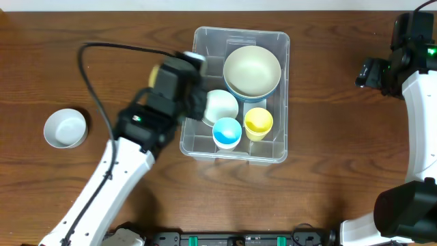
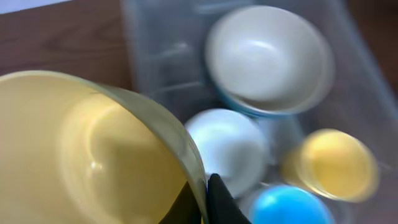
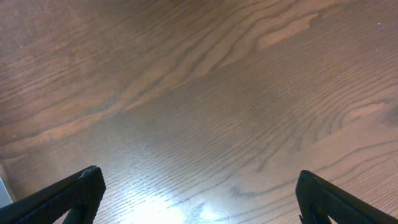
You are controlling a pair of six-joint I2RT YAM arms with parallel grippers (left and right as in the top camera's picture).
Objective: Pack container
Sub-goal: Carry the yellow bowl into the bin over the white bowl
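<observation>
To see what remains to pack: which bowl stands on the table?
The white bowl on the table left of the container; the rest lie inside it, and the left tool holds a yellow bowl.

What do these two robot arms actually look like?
The left arm and right arm have smooth white links and chunky black joint housings with small green lights. A black cable loops from the left arm. The right gripper has plain black fingers.

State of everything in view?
container, open, partly filled
cream bowl, upright in container
small white dish, in container
blue cup, upright in container
yellow cup, upright in container
white bowl, on table
yellowish bowl, gripped at rim
left gripper, shut on yellowish bowl
right gripper, open
</observation>
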